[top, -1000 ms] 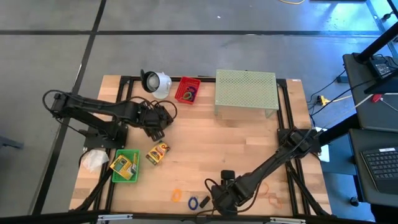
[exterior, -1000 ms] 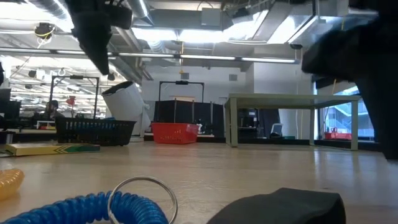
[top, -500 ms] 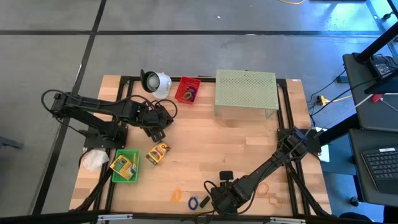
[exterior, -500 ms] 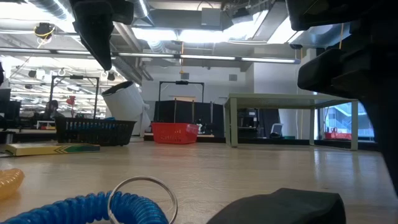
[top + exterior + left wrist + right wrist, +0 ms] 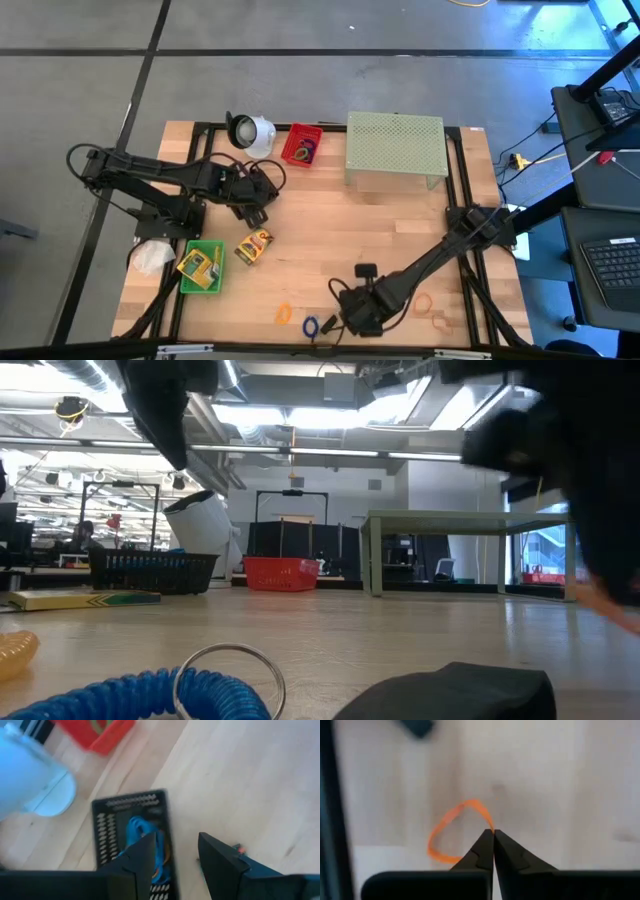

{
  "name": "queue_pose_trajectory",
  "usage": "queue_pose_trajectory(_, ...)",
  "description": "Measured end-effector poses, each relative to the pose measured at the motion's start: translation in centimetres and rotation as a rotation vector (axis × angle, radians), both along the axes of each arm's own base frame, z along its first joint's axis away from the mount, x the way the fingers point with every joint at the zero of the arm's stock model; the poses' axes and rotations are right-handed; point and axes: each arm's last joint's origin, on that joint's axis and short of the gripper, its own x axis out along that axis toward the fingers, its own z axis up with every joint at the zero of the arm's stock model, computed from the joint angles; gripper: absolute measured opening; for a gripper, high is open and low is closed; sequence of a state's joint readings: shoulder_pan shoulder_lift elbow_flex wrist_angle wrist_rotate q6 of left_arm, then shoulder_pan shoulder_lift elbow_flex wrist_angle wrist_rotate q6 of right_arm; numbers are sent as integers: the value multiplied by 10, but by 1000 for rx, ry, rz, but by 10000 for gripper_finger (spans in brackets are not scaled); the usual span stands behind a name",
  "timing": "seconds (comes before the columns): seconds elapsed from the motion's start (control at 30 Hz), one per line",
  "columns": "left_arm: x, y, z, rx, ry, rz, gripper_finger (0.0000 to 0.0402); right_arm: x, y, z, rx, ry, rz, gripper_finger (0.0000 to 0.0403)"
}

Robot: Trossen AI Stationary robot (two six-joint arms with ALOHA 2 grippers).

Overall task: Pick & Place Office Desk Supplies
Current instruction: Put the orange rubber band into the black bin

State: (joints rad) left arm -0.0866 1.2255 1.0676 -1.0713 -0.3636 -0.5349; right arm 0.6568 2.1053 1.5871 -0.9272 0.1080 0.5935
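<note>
1. Pale wooden plank worktop (image 5: 330,230); at its far edge stand a white cup-shaped object with a black opening (image 5: 250,131), a small red plastic mesh basket (image 5: 301,145) and a large pale green perforated stand (image 5: 395,146).
2. The right pincer (image 5: 493,834) is pressed shut on a thin orange rubber-band loop (image 5: 451,831), held at its tips near the worktop's near edge.
3. Just beside it lie a blue coiled cord with a metal ring (image 5: 150,695), a small orange item (image 5: 284,314) and a small black clip (image 5: 365,270).
4. The left pincer (image 5: 252,205) hangs partly open, holding nothing, above a black mesh tray (image 5: 107,827) containing blue items.
5. A yellow-green crayon box (image 5: 253,246) lies on the wood; another sits in a green tray (image 5: 201,267). Box lettering is unreadable.
</note>
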Motion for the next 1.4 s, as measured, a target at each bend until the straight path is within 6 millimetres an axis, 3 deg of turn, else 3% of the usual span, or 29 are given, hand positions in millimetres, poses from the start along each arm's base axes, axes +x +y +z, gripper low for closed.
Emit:
queue_pose_trajectory(0.17, 10, -17, 4, -3, -116, -109, 143, 5, -26, 33, -100, -123, -70, 8)
queue_pose_trajectory(0.5, 33, -77, 3, 43, -584, -384, 143, 23, -77, 90, -332, -470, -189, 7)
queue_pose_trajectory(0.7, 34, -91, 8, 163, -768, -360, 144, 42, -85, 102, -496, -597, 10, 6)
queue_pose_trajectory(0.9, 30, -95, 7, 216, -757, -325, 150, 57, -87, 113, -566, -699, 113, 6)
queue_pose_trajectory(1.13, 35, -106, -5, 185, -727, -350, 188, 63, -94, 116, -631, -699, 184, 6)
queue_pose_trajectory(1.4, 48, -103, -23, 162, -709, -203, 233, 65, -99, 117, -699, -678, 211, 6)
